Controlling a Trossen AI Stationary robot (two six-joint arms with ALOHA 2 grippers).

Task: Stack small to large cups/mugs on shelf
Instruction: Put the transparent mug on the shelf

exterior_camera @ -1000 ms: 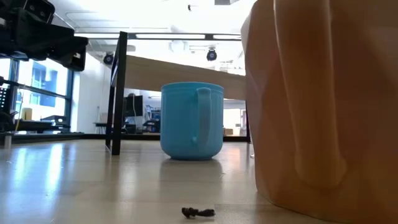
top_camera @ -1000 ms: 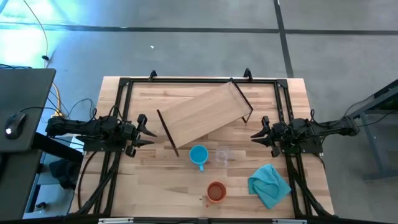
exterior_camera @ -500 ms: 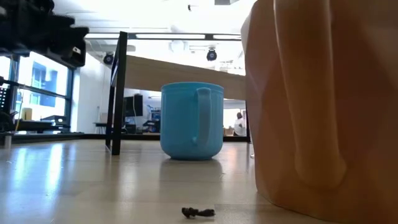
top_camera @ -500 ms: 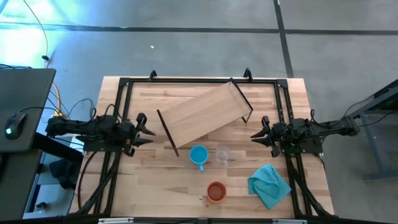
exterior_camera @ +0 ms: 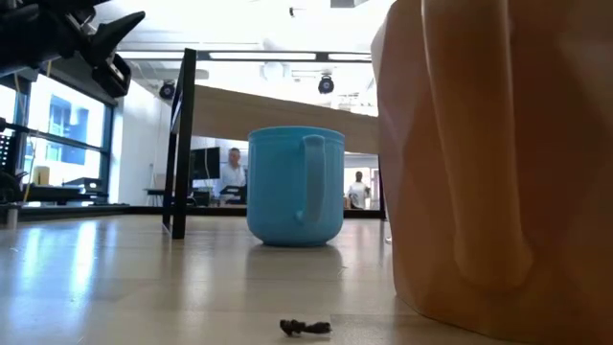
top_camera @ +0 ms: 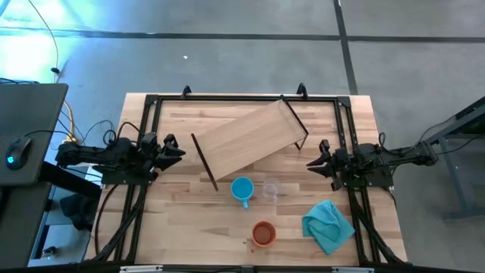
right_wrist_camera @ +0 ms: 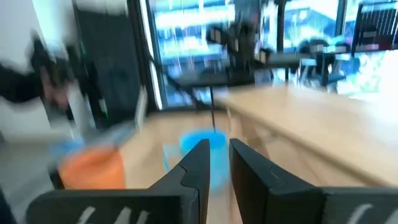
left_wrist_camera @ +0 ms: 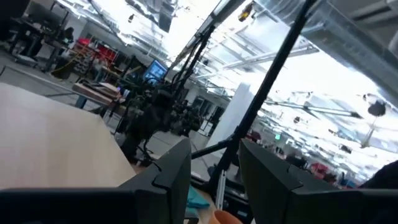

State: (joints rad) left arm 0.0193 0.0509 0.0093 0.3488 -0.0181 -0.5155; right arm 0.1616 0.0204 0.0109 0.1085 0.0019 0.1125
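Observation:
The light-wood shelf (top_camera: 246, 140) stands askew on its black end frames (exterior_camera: 182, 144) toward the far side of the table. Near of it stand the blue mug (top_camera: 242, 189) and the clear cup (top_camera: 270, 188), side by side. The orange-brown mug (top_camera: 263, 233) stands nearer the near edge and looms large in the low view (exterior_camera: 508, 163). My left gripper (top_camera: 174, 148) is open, in the air left of the shelf's left end and tipped upward (exterior_camera: 96, 38). My right gripper (top_camera: 314, 161) hovers right of the shelf, with a narrow gap between its fingers (right_wrist_camera: 219, 162).
A crumpled teal cloth (top_camera: 327, 224) lies near the table's right near corner. A small dark scrap (exterior_camera: 306, 328) lies on the tabletop close to the low camera. A black frame (top_camera: 242, 98) runs around the table's edges. People stand in the room beyond the table.
My left gripper has risen and tipped its fingers upward, and it has shifted a little toward the table's far edge. The shelf, mugs, cup and cloth have stayed put.

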